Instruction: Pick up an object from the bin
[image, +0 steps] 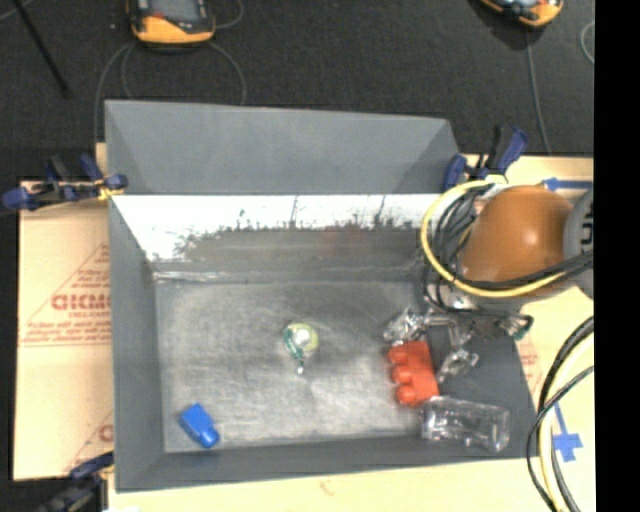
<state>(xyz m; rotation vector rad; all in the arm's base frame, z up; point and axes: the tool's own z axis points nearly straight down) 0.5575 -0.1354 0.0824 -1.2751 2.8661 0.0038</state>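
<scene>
My gripper (432, 342) hangs low at the bin's right side, its metal fingers (408, 325) spread apart on either side of the top end of a red toy brick (411, 372). The brick lies on the floor, and nothing sits clamped between the fingers. Just below the brick, in the front right corner, lies a clear plastic piece (463, 424).
A small round pale green and white thing (299, 342) rests in the middle of the floor. A blue block (199, 425) lies in the front left corner. The arm's orange cover and yellow cables hang over the right wall.
</scene>
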